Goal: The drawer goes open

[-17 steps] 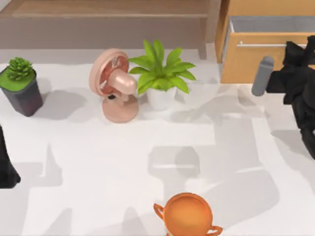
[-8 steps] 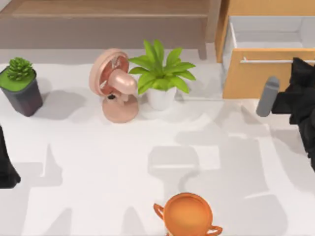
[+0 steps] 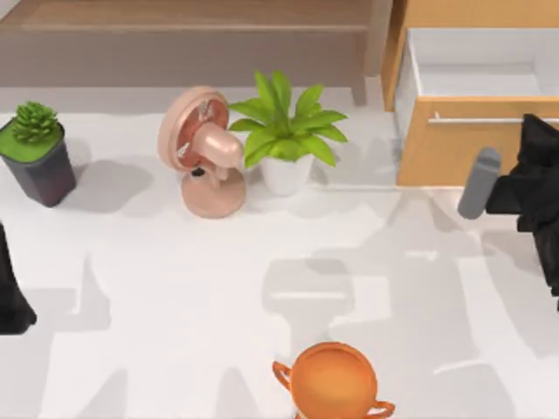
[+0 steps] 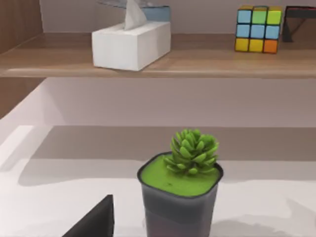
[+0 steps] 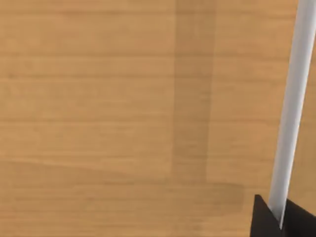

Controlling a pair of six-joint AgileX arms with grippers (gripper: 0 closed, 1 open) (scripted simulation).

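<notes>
Sitting pulled out at the upper right of the top view, the drawer (image 3: 476, 148) is showing its white-grey inner box behind a light orange-brown wooden front. The right pincer (image 3: 543, 131) is reaching in from the right edge and pressing against the thin silver handle (image 3: 476, 120). In the right wrist view the handle (image 5: 292, 113) is running down between two dark fingertips (image 5: 263, 219), so the pincer is clamped around the bar.

The left pincer (image 3: 10, 292) is waiting at the left edge of the frame, well apart from the drawer — whether its fingers are parted I cannot tell.

Standing across the white surface (image 3: 175, 288) are a succulent in a dark pot (image 3: 37, 153), a pink fan (image 3: 205, 153), a leafy plant in a white pot (image 3: 286, 131) and, at the bottom edge, an orange two-handled pot (image 3: 334, 381).
</notes>
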